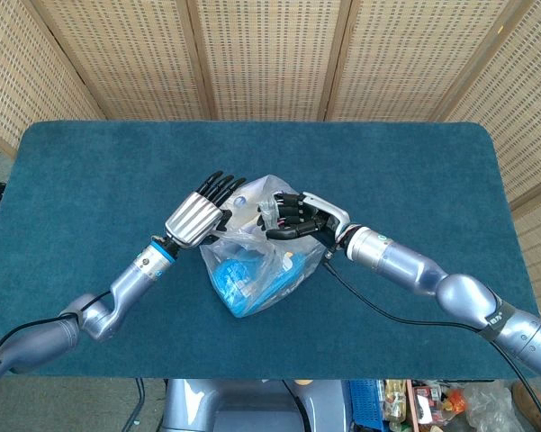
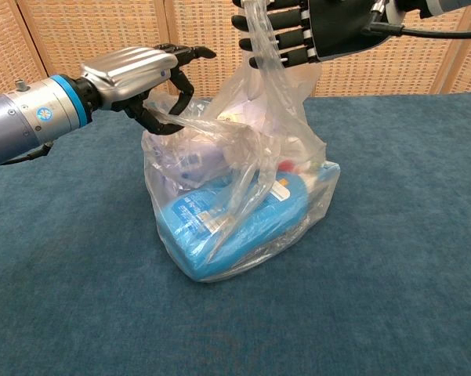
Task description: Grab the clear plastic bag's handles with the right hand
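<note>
Mid-table sits the clear plastic bag (image 2: pixel 243 211) on the blue cloth (image 1: pixel 90 171), a blue pack (image 2: pixel 235 219) showing through its side. The right hand (image 2: pixel 313 31) is above it at twelve o'clock, fingers curled around one raised handle (image 2: pixel 270 86). Over at ten o'clock the left hand (image 2: pixel 145 74) hooks its bent fingers into the other handle (image 2: pixel 188 125) by the bag's rim.

Woven folding screen (image 1: pixel 270 54) behind blue table (image 1: pixel 90 162)
</note>
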`<control>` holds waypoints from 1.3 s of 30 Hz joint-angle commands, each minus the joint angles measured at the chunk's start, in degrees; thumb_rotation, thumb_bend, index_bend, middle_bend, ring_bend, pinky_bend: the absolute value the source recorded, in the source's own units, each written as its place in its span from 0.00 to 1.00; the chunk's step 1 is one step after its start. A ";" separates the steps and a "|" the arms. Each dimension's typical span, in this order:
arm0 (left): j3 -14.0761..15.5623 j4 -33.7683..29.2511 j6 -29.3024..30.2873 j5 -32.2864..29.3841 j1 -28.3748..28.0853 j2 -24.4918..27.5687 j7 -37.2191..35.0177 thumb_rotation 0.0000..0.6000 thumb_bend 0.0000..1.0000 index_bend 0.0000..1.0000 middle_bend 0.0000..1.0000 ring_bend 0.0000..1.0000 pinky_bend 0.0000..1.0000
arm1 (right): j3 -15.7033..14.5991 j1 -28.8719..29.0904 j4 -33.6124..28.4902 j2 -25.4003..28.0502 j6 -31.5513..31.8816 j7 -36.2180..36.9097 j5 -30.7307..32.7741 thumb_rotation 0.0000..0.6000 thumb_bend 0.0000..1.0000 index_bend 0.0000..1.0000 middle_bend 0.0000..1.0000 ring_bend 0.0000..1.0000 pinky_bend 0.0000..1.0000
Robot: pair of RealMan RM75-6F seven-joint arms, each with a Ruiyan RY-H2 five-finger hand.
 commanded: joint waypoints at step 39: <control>-10.90 22.42 29.77 -4.09 -8.50 -15.74 -25.53 1.00 0.13 0.00 0.00 0.00 0.00 | 0.99 -1.49 0.14 -0.24 -0.53 -1.99 1.17 1.00 0.00 0.40 0.46 0.39 0.39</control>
